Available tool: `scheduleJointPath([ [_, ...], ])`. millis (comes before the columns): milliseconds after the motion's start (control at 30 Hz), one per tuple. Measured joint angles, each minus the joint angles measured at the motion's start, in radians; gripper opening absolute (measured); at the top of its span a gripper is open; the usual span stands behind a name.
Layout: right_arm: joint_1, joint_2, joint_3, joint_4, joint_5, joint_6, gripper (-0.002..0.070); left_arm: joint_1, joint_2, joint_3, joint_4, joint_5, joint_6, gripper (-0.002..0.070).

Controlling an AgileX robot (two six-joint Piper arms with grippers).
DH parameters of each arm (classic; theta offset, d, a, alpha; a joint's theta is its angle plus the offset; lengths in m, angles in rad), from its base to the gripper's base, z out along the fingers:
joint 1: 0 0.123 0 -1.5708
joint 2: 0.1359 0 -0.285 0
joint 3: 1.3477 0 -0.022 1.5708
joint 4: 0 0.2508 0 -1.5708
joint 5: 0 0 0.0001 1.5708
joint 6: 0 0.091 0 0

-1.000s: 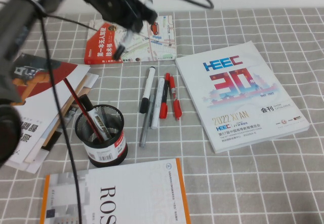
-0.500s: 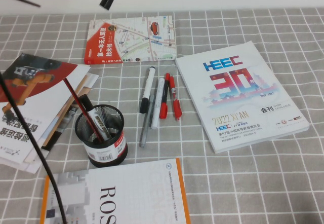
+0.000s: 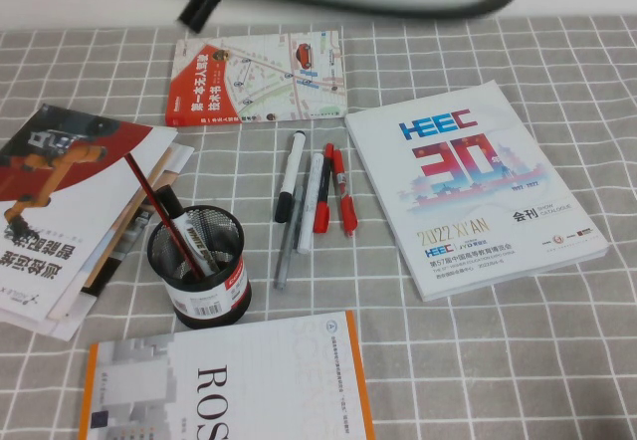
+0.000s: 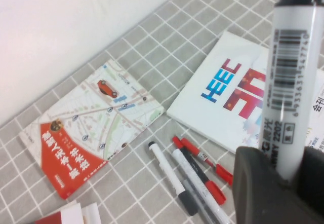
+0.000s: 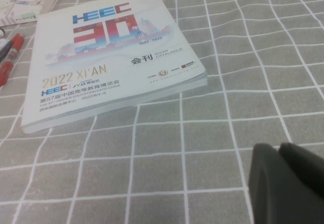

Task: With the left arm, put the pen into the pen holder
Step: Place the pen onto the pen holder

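Covering the whole table, a grey checked cloth (image 3: 557, 360) is seen below a white wall. The pen (image 4: 288, 82) is clamped upright in the left gripper (image 4: 283, 188), raised above the books. The pen holder (image 3: 199, 266) stands lower left in the high view; the right gripper (image 5: 288, 183) hangs low over bare cloth, its fingers seemingly closed together.

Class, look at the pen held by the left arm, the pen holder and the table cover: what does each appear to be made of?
The pen, gripped in the left hand above the table: probably smooth plastic, its white barrel slightly glossy with a printed barcode.
The pen holder: likely black metal wire mesh, see-through lattice.
The table cover: seemingly matte grey checked cloth.
The right hand sits low over the cloth.
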Motion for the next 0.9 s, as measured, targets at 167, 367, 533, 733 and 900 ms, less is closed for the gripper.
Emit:
scheduleJointPath([
  [167,0.000,0.000,0.000,0.000,0.000,0.000,-0.0015,-0.001,-0.201,0.268,0.005,-0.156,-0.061,0.0109],
  [367,0.000,0.000,0.000,0.000,0.000,0.000,-0.0015,-0.001,-0.483,0.663,0.005,-0.452,-0.138,0.0109],
  [533,0.000,0.000,0.000,0.000,0.000,0.000,-0.0015,-0.001,-0.703,1.028,0.008,-0.821,-0.162,0.0109],
  [733,0.000,0.000,0.000,0.000,0.000,0.000,-0.0015,-0.001,-0.792,1.316,0.013,-1.132,-0.205,0.0109],
  [900,0.000,0.000,0.000,0.000,0.000,0.000,-0.0015,-0.001,-0.773,1.351,0.016,-1.192,-0.194,0.0109],
])
